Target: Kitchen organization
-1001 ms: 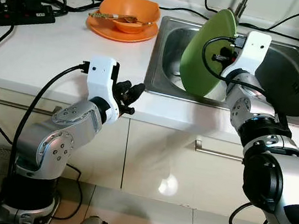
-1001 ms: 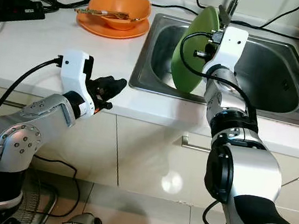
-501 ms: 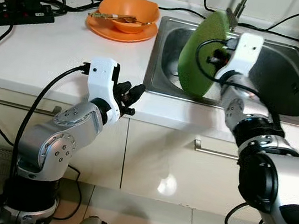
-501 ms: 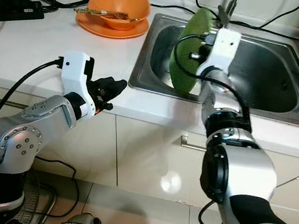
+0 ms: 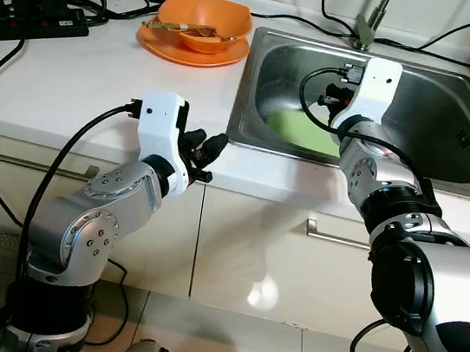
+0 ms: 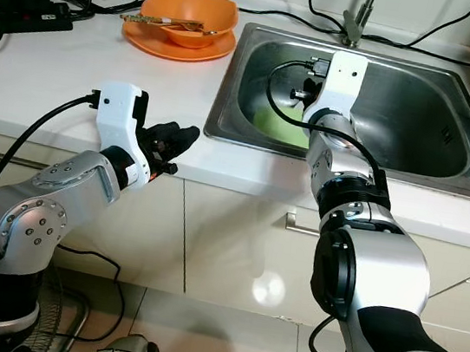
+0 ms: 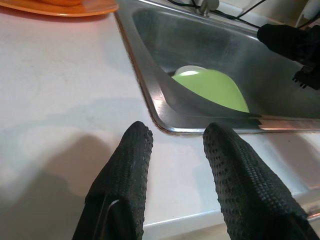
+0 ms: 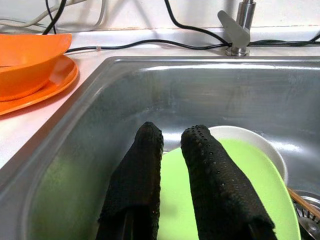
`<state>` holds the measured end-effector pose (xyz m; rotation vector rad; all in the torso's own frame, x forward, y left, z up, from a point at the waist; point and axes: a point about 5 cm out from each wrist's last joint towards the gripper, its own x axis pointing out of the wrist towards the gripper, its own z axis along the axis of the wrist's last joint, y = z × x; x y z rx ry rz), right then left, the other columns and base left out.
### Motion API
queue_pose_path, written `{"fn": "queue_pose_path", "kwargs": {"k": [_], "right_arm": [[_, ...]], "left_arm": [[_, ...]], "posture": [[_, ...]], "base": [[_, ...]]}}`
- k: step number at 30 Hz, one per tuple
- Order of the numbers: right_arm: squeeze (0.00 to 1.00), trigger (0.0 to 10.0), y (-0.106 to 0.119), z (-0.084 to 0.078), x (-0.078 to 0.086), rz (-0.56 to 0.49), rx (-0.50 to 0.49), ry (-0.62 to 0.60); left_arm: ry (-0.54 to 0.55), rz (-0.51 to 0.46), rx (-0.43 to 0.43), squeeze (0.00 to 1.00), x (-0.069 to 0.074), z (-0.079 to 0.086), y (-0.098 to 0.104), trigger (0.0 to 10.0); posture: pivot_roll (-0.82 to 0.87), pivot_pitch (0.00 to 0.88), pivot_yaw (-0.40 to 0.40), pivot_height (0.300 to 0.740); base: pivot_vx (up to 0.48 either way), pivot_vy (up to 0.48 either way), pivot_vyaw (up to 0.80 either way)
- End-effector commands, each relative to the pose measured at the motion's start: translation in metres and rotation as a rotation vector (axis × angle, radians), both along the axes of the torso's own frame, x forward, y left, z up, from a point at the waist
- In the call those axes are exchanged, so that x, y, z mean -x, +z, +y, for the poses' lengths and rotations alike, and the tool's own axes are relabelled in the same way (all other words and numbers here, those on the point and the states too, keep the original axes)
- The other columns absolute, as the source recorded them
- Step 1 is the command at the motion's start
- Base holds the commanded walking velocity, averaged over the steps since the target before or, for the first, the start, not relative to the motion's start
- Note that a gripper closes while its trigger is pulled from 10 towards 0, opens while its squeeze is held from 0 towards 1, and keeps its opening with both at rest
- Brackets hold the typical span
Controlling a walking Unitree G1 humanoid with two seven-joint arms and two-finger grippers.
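A light green plate (image 5: 298,130) lies flat in the steel sink (image 5: 439,126), resting partly on a white dish (image 8: 245,137). My right gripper (image 8: 172,137) hovers just above the plate inside the sink, its fingers a little apart, open, with nothing between them. My left gripper (image 5: 208,150) rests at the counter's front edge, left of the sink, open and empty. In the left wrist view the green plate (image 7: 212,90) lies beyond the sink rim.
An orange bowl (image 5: 206,19) holding utensils sits on an orange plate (image 5: 191,52) at the back of the white counter (image 5: 83,76). A faucet (image 5: 367,24) stands behind the sink. A power strip (image 5: 29,20) and cables lie at the far left.
The green plate, held upright in my right gripper over the sink, has dropped flat into the sink and is released. The right wrist has lowered slightly. The left arm has not moved.
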<state>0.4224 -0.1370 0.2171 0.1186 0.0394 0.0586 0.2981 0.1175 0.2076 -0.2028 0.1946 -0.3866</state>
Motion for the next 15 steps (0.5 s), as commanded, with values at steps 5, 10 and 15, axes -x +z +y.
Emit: {"fn": "queue_pose_path", "kwargs": {"k": [5,10,15], "right_arm": [[0.00,10.0,0.014,0.006,-0.001,-0.071,-0.009,0.031],[0.00,10.0,0.035,0.021,0.000,-0.223,-0.006,0.125],[0.00,10.0,0.038,0.023,0.003,-0.298,-0.012,0.153]], "left_arm": [[0.036,-0.054,-0.015,0.00,-0.001,0.001,0.005,10.0],[0.165,-0.148,-0.045,0.00,-0.010,0.013,0.011,10.0],[0.264,-0.247,-0.104,0.00,-0.014,0.020,0.017,10.0]], "posture": [[0.16,0.085,-0.056,0.718],[0.14,0.080,-0.057,0.718],[0.12,0.076,-0.060,0.718]], "base": [[0.000,0.000,0.00],[0.000,0.000,0.00],[0.000,0.000,0.00]]}}
